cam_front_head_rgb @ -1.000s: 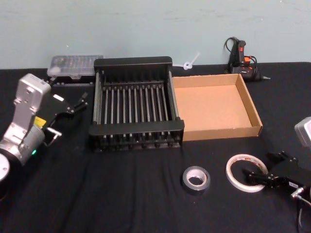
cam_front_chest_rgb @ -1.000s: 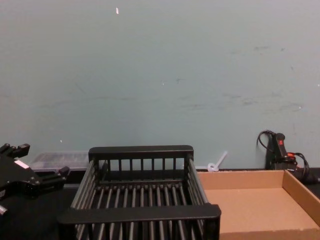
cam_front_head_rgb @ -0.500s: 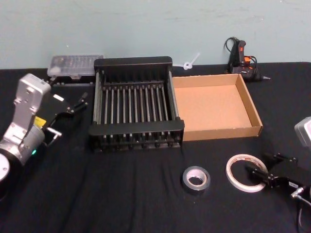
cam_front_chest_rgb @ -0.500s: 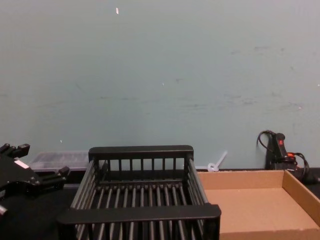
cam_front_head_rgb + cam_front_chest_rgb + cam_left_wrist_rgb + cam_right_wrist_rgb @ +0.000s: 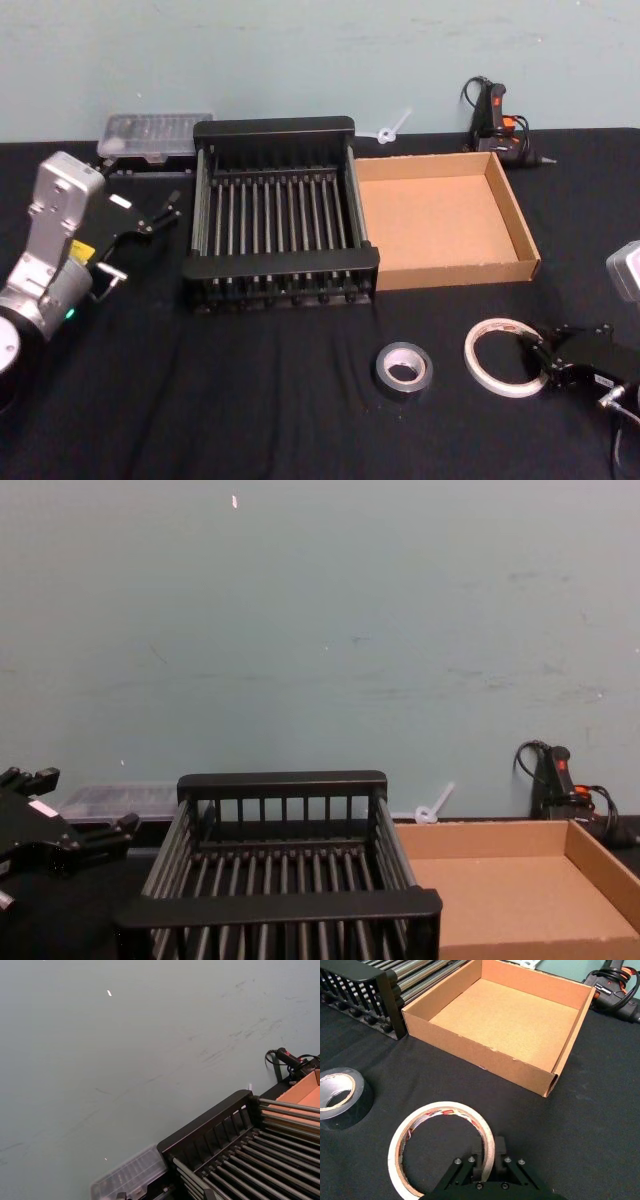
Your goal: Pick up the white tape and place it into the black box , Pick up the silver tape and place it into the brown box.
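The white tape (image 5: 472,350) (image 5: 445,1106) lies flat on the black cloth, front right. My right gripper (image 5: 540,358) (image 5: 489,1152) is low on the ring's right side, shut on its band with one finger inside and one outside. Just left of it the silver tape (image 5: 383,368) (image 5: 360,1100) lies flat, untouched. The black box (image 5: 280,262) (image 5: 280,905) stands mid-table with the brown box (image 5: 460,270) (image 5: 470,1055) against its right side; nothing lies in either. My left gripper (image 5: 172,205) (image 5: 80,815) hangs open left of the black box.
A clear plastic case (image 5: 155,135) lies behind the black box's left corner. A glue gun with its cord (image 5: 495,115) (image 5: 615,990) stands behind the brown box, and a small white plastic piece (image 5: 392,128) lies by the wall. Bare black cloth stretches along the front left.
My right gripper's fingers have closed from wide apart onto the white tape's band. The tapes, the boxes and the left arm have stayed where they were.
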You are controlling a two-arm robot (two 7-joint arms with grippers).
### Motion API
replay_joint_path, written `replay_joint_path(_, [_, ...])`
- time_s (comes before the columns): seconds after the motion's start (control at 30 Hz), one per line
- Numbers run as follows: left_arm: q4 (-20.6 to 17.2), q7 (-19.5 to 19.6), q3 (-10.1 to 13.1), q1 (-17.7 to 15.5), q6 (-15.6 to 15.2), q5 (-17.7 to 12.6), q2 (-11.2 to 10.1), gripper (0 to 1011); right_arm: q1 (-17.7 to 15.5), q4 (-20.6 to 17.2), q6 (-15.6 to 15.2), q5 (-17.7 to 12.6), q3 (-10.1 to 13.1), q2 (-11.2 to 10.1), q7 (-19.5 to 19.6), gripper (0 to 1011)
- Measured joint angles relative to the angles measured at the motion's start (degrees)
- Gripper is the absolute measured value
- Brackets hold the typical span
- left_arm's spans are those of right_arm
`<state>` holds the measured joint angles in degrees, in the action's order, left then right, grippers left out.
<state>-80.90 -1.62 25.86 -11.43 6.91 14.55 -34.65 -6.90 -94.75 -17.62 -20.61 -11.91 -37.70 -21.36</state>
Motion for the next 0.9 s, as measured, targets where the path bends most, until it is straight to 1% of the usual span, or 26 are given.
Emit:
replay_joint_path(0.1, [0.0, 0.0, 0.0, 0.0, 0.0, 0.0, 0.0, 1001, 0.0, 0.0, 0.0, -0.02, 0.0, 0.0, 0.0, 118])
replay_joint_path(0.17, [0.0, 0.0, 0.0, 0.0, 0.0, 0.0, 0.0, 1002, 0.0, 0.0, 0.0, -0.02, 0.0, 0.0, 0.0, 97])
replay_joint_path(0.9, [0.0, 0.0, 0.0, 0.0, 0.0, 0.0, 0.0, 1002, 0.0, 0.0, -0.01, -0.02, 0.03, 0.0, -0.04, 95])
